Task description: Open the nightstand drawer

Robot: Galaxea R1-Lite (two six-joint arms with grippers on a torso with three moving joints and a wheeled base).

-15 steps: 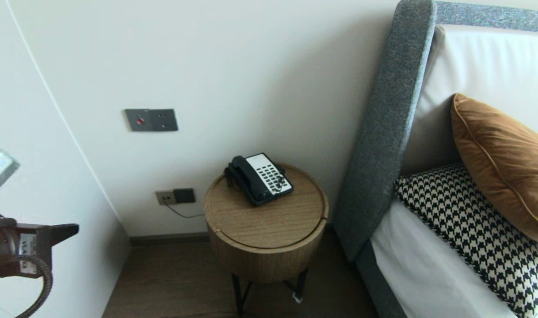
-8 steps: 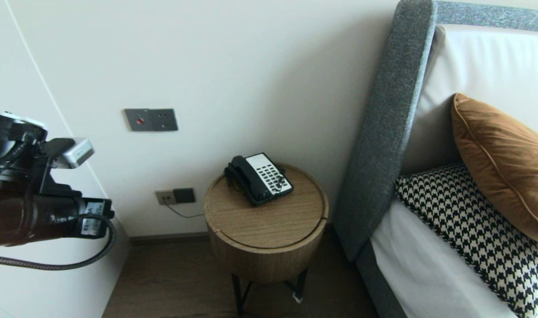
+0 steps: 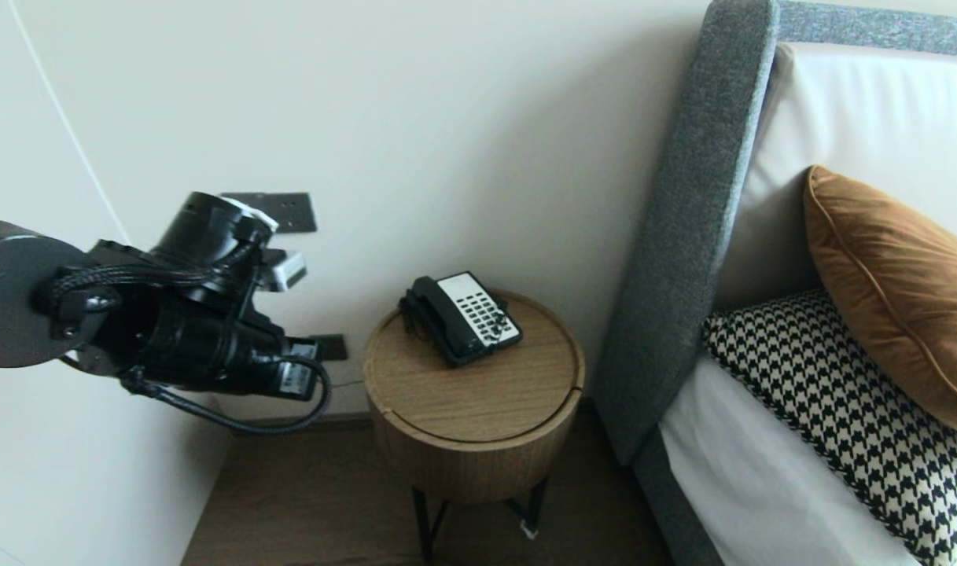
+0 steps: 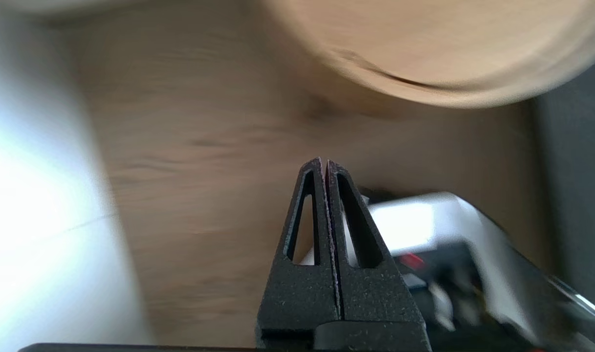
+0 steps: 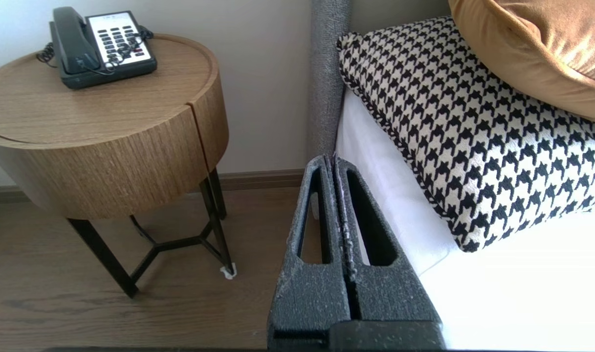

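- Telephone (image 3: 461,317): where do we locate it?
- We locate it on the bedside table (image 3: 478,401), slightly left of centre on the round top, on the side nearest the wall (image 3: 447,118). The handset lies in its cradle on the left of the unit and the keypad faces up. We judge that this placement keeps the cord toward the wall and the keys within reach of the mattress (image 5: 497,274)
- What state do we record for the left gripper (image 4: 324,164)?
- Fingers pressed together, pinching nothing. The left arm (image 3: 187,330) holds it in the air to the left of the table, near the table's curved side and apart from it. The gripper is aimed at the floor (image 4: 204,146), with the table's rim ahead of it. We judge that shut fingers give a slim tip beside the furniture
- And the right gripper (image 5: 334,159)?
- Also pressed together and empty. It hangs low near the mattress edge, facing the houndstooth pillow (image 5: 473,137), well apart from the telephone. The head view does not show it
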